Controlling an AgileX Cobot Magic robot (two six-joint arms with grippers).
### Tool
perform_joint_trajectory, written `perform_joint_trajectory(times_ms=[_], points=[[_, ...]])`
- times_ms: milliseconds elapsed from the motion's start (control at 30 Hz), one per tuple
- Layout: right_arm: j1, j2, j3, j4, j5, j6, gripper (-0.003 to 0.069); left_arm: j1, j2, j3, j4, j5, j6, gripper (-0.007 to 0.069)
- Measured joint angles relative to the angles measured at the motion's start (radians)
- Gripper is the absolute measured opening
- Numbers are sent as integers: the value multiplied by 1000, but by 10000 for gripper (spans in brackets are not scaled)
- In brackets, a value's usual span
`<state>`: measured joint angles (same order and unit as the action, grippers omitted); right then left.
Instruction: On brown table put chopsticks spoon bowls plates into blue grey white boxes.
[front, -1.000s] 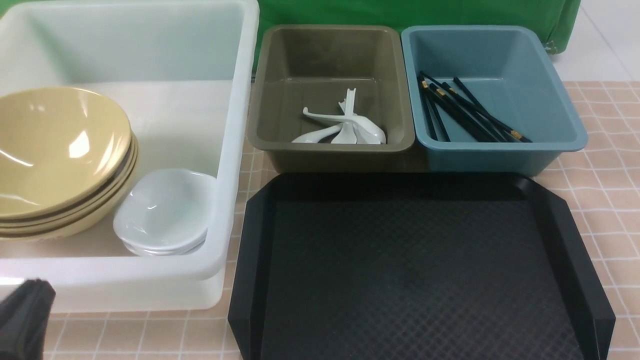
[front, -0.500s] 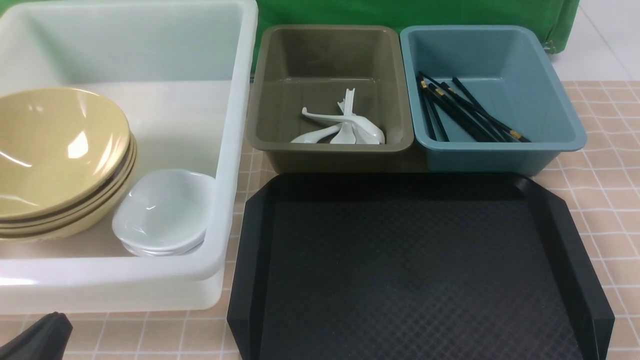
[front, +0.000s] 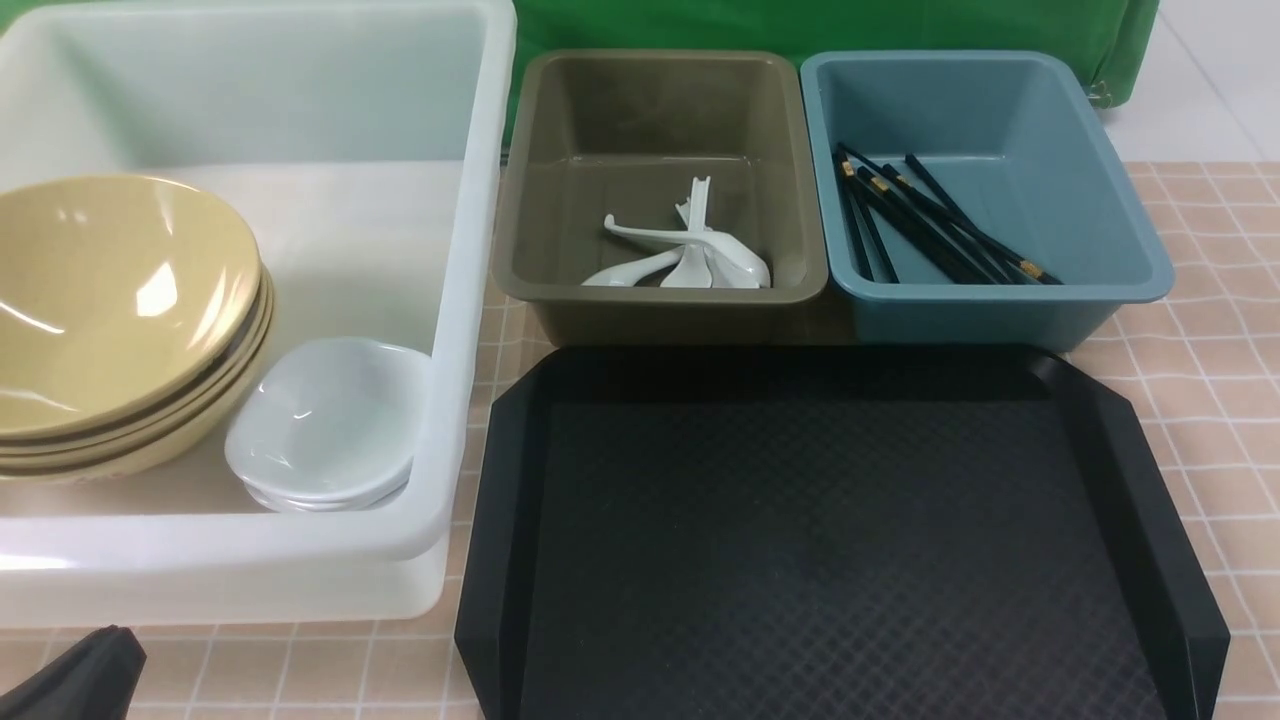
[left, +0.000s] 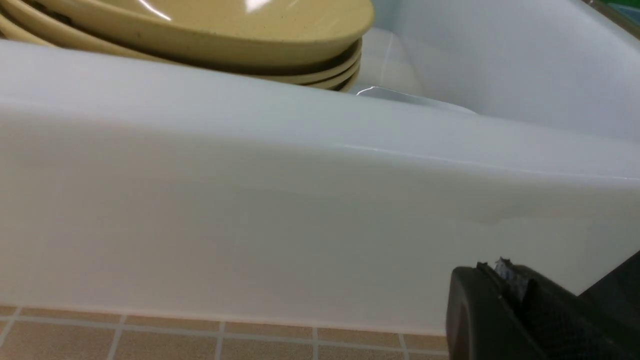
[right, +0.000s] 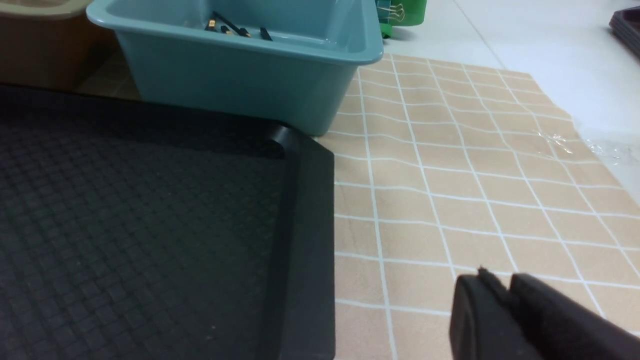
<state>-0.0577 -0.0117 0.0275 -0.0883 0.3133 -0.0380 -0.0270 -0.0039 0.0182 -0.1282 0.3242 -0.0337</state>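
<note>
I find every item of the task already inside a box: the bowls (front: 115, 320), glossy olive-yellow, sit nested in a stack at the left side of the white tub (front: 455, 330); the plates (front: 325, 425), small white dishes, are stacked just beside them against the tub's near right corner; the spoons (front: 690, 250) lie tangled on the floor of the grey box (front: 660, 300); the chopsticks (front: 930, 225) lie fanned in the blue box (front: 1000, 305). My judgement on handling: bowls and plates look hard, slick and breakable, the bowls heaviest, so I would take them by the rim, one at a time, never by the curved glazed wall; a spoon is best pinched across its short handle, the scoop being too rounded; the chopsticks are light, stiff and thin, prone to roll, so grip near mid-length or at the gold bands. The black tray (front: 830, 540) in front of the boxes shows nothing on its textured floor, and I see no loose ware on the visible desk (front: 1200, 330). The left tool (left: 505, 287) sits low by the tub's outer near wall, pinched together with nothing in it. The right tool (right: 502, 295) hovers over bare desk beside the tray's right edge; its fingers stand close with no object between them, but I cannot tell whether they fully meet. I judge the sorting essentially complete
</note>
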Motion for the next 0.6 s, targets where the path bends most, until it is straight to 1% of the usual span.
perform_joint_trajectory(times_ms=[600], points=[[0, 0, 0, 0, 0, 0, 141, 0, 0, 0, 0, 0, 0, 6]])
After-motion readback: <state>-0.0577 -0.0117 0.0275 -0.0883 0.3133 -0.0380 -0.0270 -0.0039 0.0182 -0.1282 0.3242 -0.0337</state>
